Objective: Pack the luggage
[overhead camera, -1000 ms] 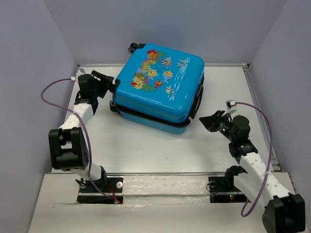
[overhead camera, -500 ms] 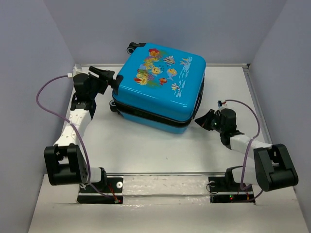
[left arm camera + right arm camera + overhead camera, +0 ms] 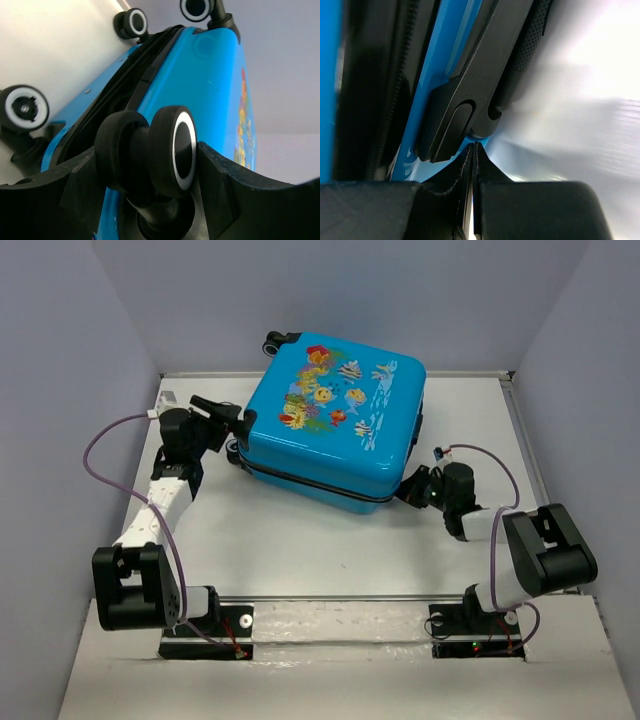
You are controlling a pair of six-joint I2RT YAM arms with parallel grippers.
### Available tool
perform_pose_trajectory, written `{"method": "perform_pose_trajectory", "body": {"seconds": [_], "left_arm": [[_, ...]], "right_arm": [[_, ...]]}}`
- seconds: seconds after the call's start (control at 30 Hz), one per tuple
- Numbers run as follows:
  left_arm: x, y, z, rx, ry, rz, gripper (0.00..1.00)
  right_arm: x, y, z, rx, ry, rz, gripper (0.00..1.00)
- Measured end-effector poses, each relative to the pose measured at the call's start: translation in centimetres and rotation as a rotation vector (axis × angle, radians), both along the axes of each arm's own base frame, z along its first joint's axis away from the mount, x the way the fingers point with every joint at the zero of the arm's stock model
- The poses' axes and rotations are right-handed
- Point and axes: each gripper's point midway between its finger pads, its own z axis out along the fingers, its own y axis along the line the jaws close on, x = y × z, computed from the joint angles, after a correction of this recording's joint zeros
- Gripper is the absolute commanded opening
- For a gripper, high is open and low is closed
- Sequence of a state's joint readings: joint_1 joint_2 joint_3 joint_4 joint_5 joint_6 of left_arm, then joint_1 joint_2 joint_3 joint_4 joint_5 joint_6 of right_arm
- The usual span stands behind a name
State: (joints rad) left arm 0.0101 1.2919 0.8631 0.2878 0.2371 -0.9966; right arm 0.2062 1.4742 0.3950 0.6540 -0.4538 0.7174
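Note:
The luggage [image 3: 335, 420], a bright-blue suitcase with a fish print, lies flat at the back middle of the table, its lid down over a black zipper seam. My left gripper [image 3: 232, 422] is at its left corner. In the left wrist view the left gripper [image 3: 147, 160] is shut on a black-and-white wheel [image 3: 167, 150], a finger against each side of it. My right gripper [image 3: 412, 490] is at the suitcase's near right side. Seen from the right wrist, the right gripper [image 3: 474, 148] is shut and holds nothing. Its tips touch the blue shell [image 3: 437, 65] just below the black side handle [image 3: 465, 110].
Three more wheels show in the left wrist view: wheel [image 3: 24, 108], wheel [image 3: 131, 22], wheel [image 3: 196, 7]. Grey walls [image 3: 90, 370] close in the table on the left, back and right. A raised rail [image 3: 340, 598] runs along the near edge by the arm bases.
My right arm has swung in to the suitcase's near right side and its jaws have shut. The left gripper has kept hold of the wheel. The suitcase has barely moved.

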Motion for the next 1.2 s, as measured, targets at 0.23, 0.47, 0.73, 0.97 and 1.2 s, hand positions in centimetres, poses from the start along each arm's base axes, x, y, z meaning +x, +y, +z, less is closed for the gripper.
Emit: {"method": "perform_pose_trajectory", "body": {"seconds": [0.23, 0.47, 0.73, 0.97, 1.2], "left_arm": [[0.6, 0.0, -2.7, 0.0, 0.06, 0.001, 0.06], [3.6, 0.6, -2.7, -0.019, 0.068, -0.017, 0.06], [5.5, 0.6, -2.6, -0.038, 0.077, -0.044, 0.06], [5.9, 0.8, -2.7, -0.042, 0.082, -0.047, 0.07], [5.9, 0.8, -2.7, -0.042, 0.082, -0.048, 0.17]], "right_arm": [[-0.3, 1.7, 0.4, 0.019, -0.015, 0.056, 0.07], [-0.9, 2.7, 1.3, 0.035, -0.045, 0.104, 0.1], [-1.8, 1.7, 5.2, -0.061, -0.203, 0.111, 0.27], [-3.4, 0.1, 6.2, -0.152, -0.273, 0.09, 0.39], [-5.3, 0.7, 5.1, -0.152, -0.292, 0.184, 0.48]]}}
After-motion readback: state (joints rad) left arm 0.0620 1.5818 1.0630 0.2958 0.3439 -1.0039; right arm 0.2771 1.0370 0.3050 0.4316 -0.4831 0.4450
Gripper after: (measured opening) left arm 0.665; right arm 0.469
